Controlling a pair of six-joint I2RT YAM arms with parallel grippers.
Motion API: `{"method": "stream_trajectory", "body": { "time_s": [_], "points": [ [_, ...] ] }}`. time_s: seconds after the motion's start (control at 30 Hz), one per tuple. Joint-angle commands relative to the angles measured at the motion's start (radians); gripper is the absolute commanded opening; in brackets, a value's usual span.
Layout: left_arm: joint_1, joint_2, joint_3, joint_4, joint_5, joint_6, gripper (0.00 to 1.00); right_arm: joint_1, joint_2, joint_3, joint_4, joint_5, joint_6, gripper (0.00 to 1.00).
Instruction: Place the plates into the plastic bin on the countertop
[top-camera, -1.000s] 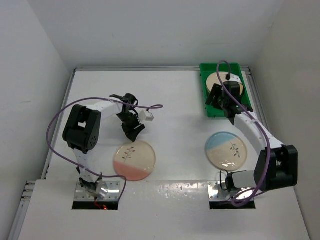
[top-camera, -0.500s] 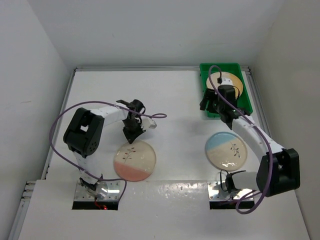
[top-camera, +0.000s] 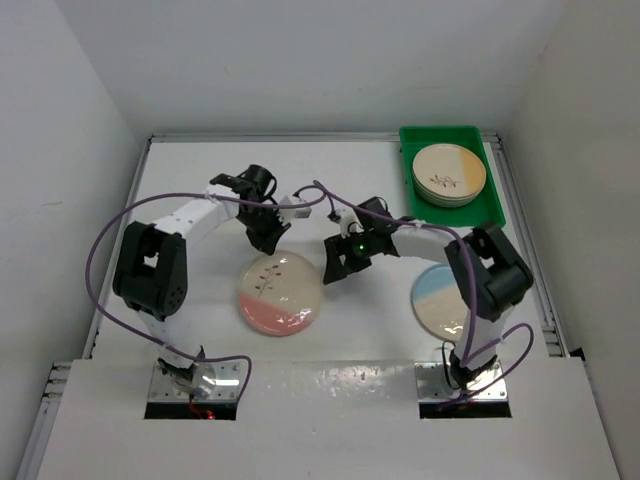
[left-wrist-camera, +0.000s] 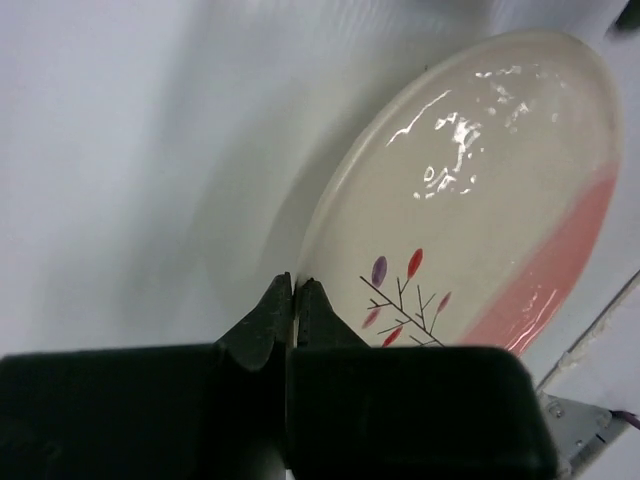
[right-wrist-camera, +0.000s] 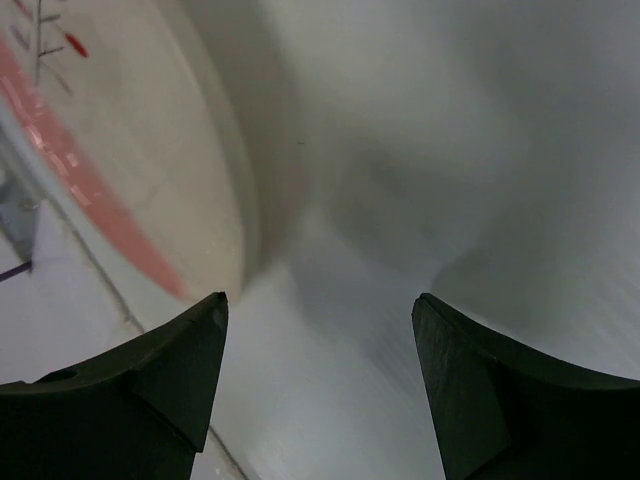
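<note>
A cream plate with a pink segment (top-camera: 280, 293) is held up off the white countertop (top-camera: 190, 180) left of centre. My left gripper (top-camera: 266, 238) is shut on its far rim; in the left wrist view the jaws (left-wrist-camera: 295, 288) pinch the thin edge of this plate (left-wrist-camera: 470, 190). My right gripper (top-camera: 338, 266) hangs open just right of it, with nothing between its fingers (right-wrist-camera: 320, 330), and the pink plate's edge (right-wrist-camera: 130, 150) shows at the upper left. A blue-segment plate (top-camera: 440, 305) lies at the near right. The green plastic bin (top-camera: 493, 195) at the back right holds stacked plates (top-camera: 449, 172).
The right arm (top-camera: 430, 240) stretches leftward over the far edge of the blue plate. Purple cables loop above both arms. Metal rails edge the countertop, and white walls close in on the left, back and right.
The left gripper has shut on the pink plate's far rim, and the plate has shifted right and back. The right arm has swung from the bin to beside the pink plate.
</note>
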Motion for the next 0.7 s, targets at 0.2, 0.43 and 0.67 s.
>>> {"method": "stream_trajectory", "body": {
  "time_s": [0.2, 0.43, 0.67],
  "points": [
    [0.013, -0.061, -0.015, 0.038, 0.054, -0.003, 0.00, 0.062, 0.283, 0.137, 0.371, -0.344, 0.266, 0.60],
    [0.041, -0.051, -0.027, 0.072, 0.035, -0.013, 0.00, 0.049, 0.239, 0.096, 0.421, -0.375, 0.335, 0.00],
    [0.140, -0.041, 0.218, 0.063, 0.012, -0.114, 0.49, -0.067, 0.100, 0.136, 0.490, -0.390, 0.513, 0.00]
  ]
}}
